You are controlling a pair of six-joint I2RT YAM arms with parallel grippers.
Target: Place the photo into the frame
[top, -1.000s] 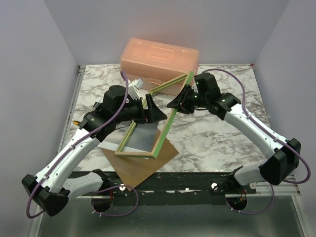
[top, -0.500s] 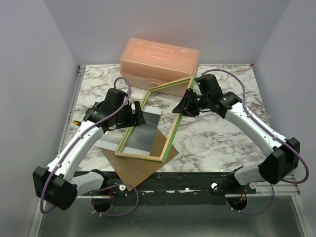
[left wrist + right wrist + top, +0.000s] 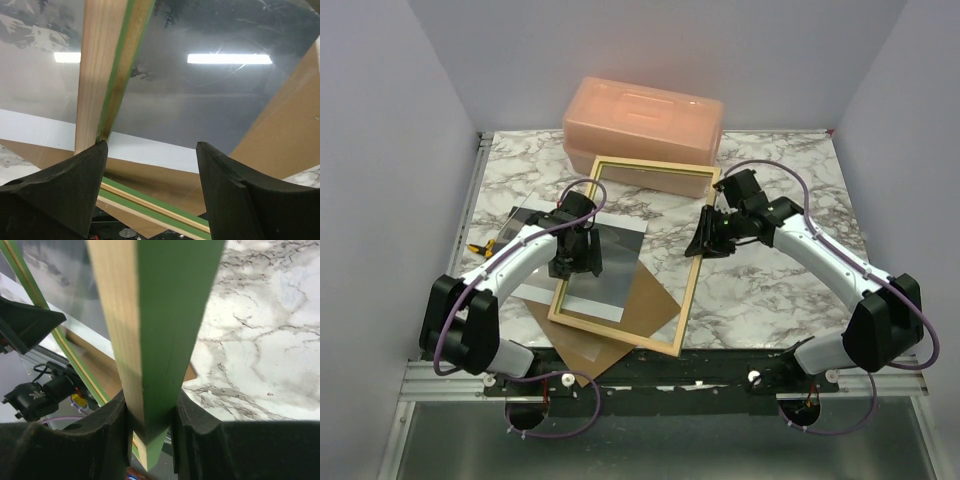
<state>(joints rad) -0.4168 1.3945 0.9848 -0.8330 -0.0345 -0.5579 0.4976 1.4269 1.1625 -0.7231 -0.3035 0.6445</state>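
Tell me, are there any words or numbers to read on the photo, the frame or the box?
None: no words, numbers or signs can be read in any view. The photo shows only a grey snowy scene with dark branches, the frame is plain, and the peach box has no label that shows.

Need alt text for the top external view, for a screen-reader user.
The right tool grips the right rail of the frame, pale wood side up over the photo and a brown backing board. The left tool hangs open over the frame's left rail; a peach box stands behind on the marble table.
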